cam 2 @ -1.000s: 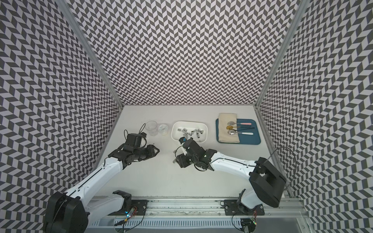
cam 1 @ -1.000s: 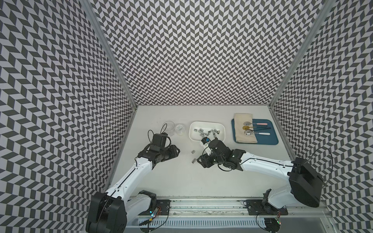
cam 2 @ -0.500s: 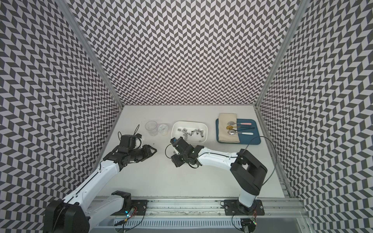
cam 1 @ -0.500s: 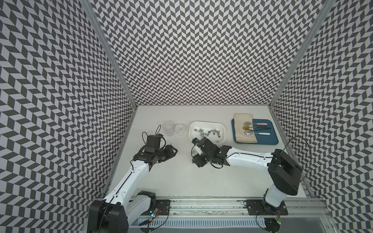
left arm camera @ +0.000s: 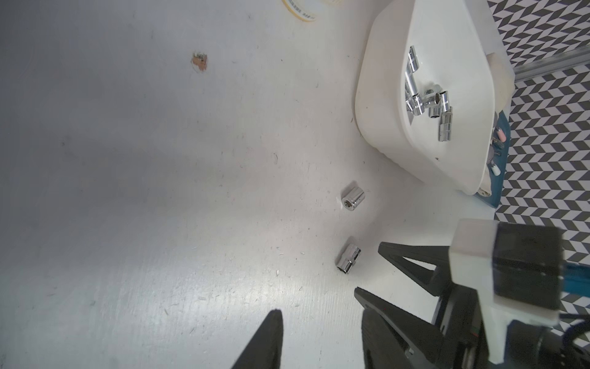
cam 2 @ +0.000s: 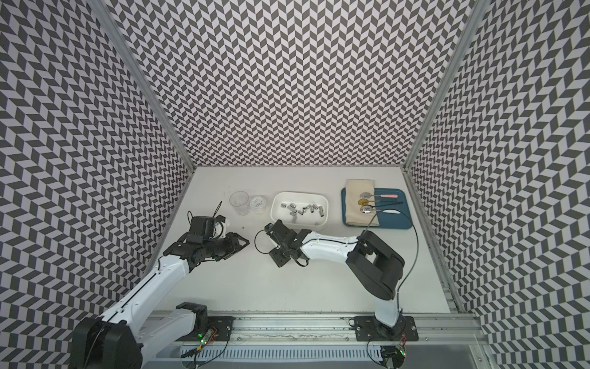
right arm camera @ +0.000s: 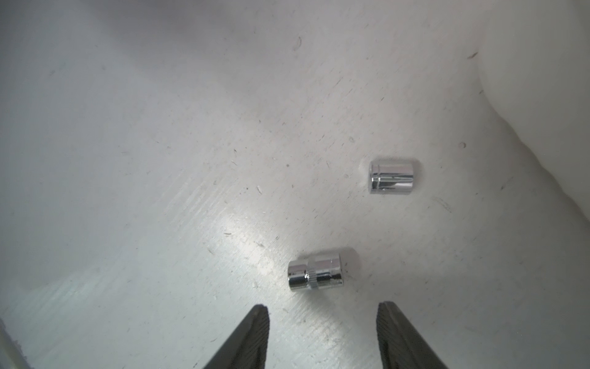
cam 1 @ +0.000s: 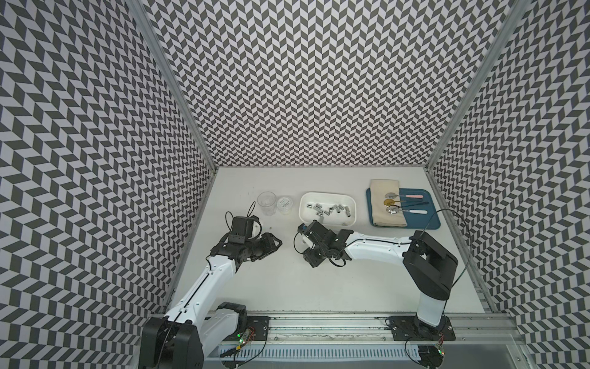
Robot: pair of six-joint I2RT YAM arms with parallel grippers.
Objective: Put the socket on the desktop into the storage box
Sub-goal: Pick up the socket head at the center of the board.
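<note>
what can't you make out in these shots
knurled socket and smooth socket: hidden under the wrist of the right arm in both top views.
right end effector: the right wrist view's edge cuts off all but its tips.
boxed sockets in the storage box: too small and bunched to count in a top view.

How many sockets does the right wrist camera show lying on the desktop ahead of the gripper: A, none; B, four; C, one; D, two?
D: two chrome sockets lie on their sides on the desktop, a knurled socket just ahead of the open right gripper and a plain socket farther on, apart from it.
</note>
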